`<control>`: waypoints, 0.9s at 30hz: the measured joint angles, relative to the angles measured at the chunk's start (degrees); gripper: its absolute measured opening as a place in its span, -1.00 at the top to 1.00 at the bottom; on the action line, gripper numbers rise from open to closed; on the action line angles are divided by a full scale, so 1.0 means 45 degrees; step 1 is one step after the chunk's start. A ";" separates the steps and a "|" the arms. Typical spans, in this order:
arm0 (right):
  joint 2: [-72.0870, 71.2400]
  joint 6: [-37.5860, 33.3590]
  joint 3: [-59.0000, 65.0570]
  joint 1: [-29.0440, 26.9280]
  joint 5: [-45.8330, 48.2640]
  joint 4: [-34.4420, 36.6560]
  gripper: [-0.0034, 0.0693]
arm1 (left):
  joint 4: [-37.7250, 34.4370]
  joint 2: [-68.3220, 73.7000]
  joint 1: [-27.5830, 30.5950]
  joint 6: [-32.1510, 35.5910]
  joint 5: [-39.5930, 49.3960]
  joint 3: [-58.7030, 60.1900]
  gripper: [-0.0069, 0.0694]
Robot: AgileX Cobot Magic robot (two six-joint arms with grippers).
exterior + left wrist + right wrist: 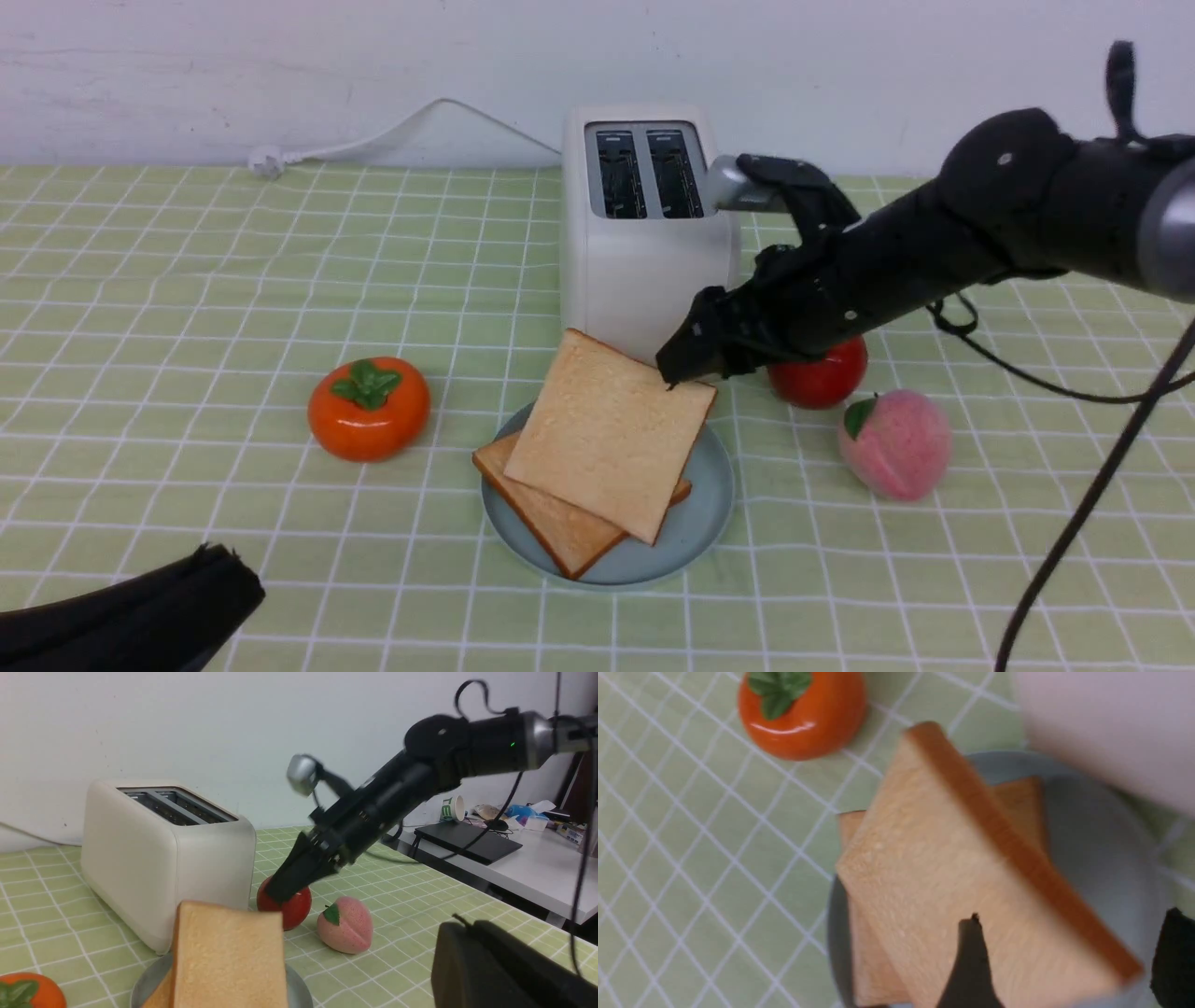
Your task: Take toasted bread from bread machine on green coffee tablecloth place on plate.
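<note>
Two slices of toasted bread are at the plate [698, 523] on the green coffee tablecloth [187, 280]. The lower slice [551, 525] lies flat. The upper slice [607, 434] rests aslant across it, its far edge raised toward the bread machine [644, 271], whose slots are empty. My right gripper [686, 366] hangs at that slice's far right corner. In the right wrist view the right gripper [1071, 933] is open, with the blurred slice [934, 882] between the fingers and a gap beside one finger. My left gripper [215, 581] is held up at the near left, shut and empty, as the left wrist view [460, 933] also shows.
An orange persimmon [369, 408] sits left of the plate. A red fruit [822, 375] and a pink peach [894, 444] lie to the plate's right, under the right arm. The white power cord [373, 140] runs along the wall. A side desk [514, 858] holds a laptop.
</note>
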 joint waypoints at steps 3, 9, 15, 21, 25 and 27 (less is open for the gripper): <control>-0.0966 0.0040 0.0000 -0.0382 0.0402 -0.0405 -0.30 | 0.0000 0.0000 0.0000 0.0000 0.0000 0.0000 0.84; -0.3769 0.0387 0.0000 -0.0901 0.2224 -0.1446 0.21 | 0.0000 0.0000 0.0000 0.0000 -0.0106 0.0000 0.84; -0.6958 0.2763 0.0532 -0.0901 0.4154 -0.4448 0.88 | 0.0000 0.0000 0.0000 0.0000 -0.0362 0.0000 0.85; -1.0449 0.5147 0.3084 -0.0901 0.4655 -0.6881 0.93 | 0.0000 0.0000 0.0000 0.0000 -0.0420 0.0000 0.85; -1.2955 0.6240 0.5231 -0.0901 0.4722 -0.7266 0.91 | 0.0000 0.0000 0.0000 0.0000 -0.0435 0.0000 0.85; -1.3960 0.6716 0.6136 -0.0901 0.4722 -0.7277 0.91 | 0.0000 0.0000 0.0000 0.0000 -0.0446 0.0000 0.85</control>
